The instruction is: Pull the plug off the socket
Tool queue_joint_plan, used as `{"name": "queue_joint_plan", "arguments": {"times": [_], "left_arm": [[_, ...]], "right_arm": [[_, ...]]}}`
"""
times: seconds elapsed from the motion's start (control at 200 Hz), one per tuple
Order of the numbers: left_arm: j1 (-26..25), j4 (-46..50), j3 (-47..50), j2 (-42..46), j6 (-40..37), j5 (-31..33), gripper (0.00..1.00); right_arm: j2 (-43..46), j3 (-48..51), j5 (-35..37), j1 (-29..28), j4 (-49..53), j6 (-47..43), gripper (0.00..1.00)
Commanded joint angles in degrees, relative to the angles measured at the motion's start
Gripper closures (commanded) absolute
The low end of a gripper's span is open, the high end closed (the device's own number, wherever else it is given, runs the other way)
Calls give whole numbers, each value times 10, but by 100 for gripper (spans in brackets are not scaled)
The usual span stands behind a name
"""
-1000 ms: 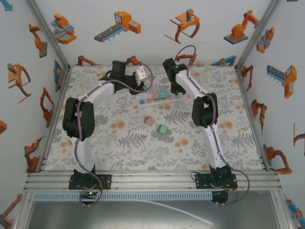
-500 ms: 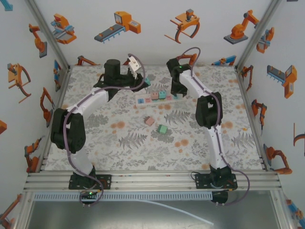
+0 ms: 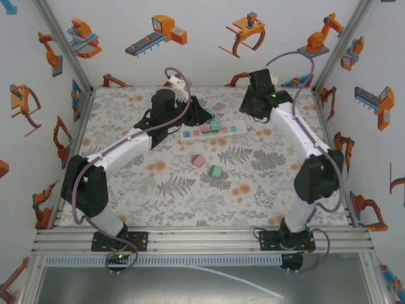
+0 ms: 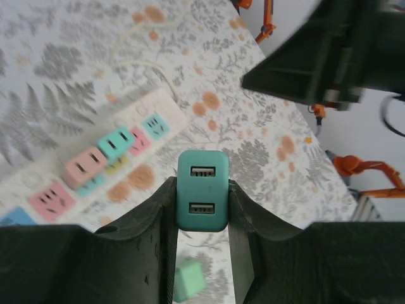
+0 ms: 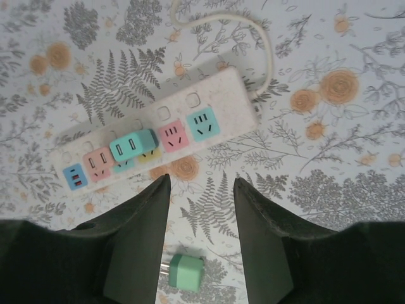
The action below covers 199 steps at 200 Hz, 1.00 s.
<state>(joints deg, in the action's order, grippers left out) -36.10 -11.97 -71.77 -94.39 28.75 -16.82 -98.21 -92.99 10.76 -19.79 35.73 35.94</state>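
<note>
Right arm (image 3: 304,136) swung back, teal plug (image 4: 202,198) off socket (image 5: 221,95), second plug (image 5: 133,147) apparently seated

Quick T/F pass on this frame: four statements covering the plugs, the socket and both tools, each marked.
1. The left tool grips a teal plug, clear of the socket. True.
2. The right tool is clamped on the socket. False: its fingers stand apart above it, holding nothing.
3. The socket has no plugs in it. False: a second teal plug sits in it.
4. A pink plug and a green plug lie loose on the table. True.
</note>
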Motion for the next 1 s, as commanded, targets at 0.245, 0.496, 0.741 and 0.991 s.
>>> {"name": "queue_joint_plan", "arguments": {"times": [0.245, 0.496, 0.741, 0.991], "left_arm": [[-112, 45, 11, -93, 110, 174, 96], [-124, 44, -25, -184, 96, 165, 96], [-127, 31, -26, -217, 99, 156, 87], [-129, 19, -19, -237, 113, 164, 70]], "right_arm": [[277, 287, 67, 4, -178, -52, 49], [316, 340, 29, 3, -217, -72, 45], [306, 345, 13, 4, -216, -61, 45], [298, 335, -2, 4, -218, -57, 45]]}}
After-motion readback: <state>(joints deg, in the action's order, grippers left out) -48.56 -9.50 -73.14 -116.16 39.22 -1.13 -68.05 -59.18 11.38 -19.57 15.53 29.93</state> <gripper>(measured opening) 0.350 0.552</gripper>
